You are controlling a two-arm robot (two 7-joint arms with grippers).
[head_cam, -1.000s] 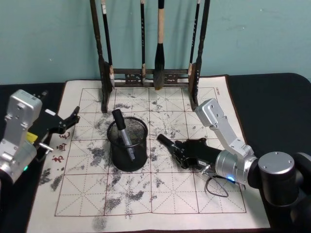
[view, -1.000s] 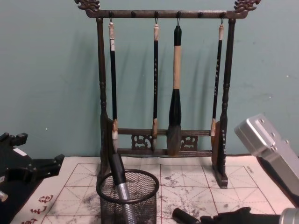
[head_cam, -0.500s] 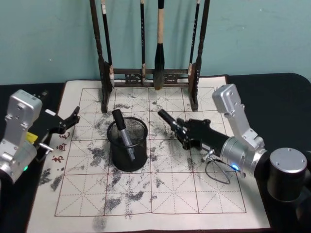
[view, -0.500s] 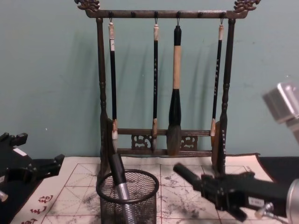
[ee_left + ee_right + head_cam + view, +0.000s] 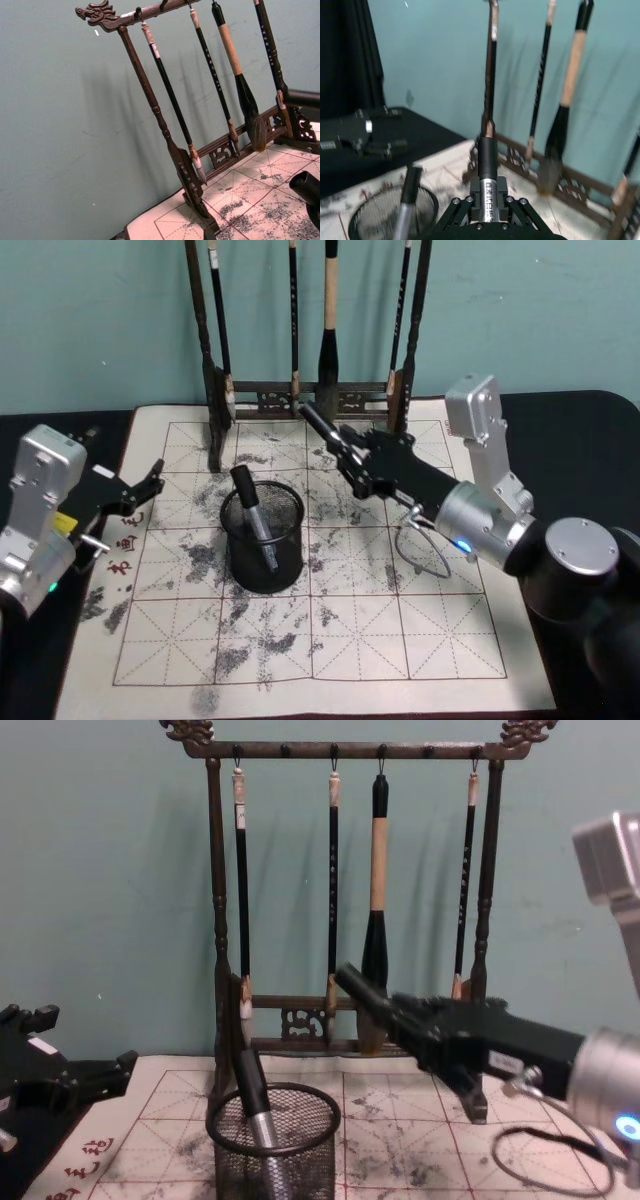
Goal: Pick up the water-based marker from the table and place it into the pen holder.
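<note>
We held the water-based marker pinched in our right gripper, clear above the mat, to the right of the pen holder and just in front of the brush rack. A second marker leaned inside the holder. Our left gripper rested at the mat's left edge, fingers spread.
</note>
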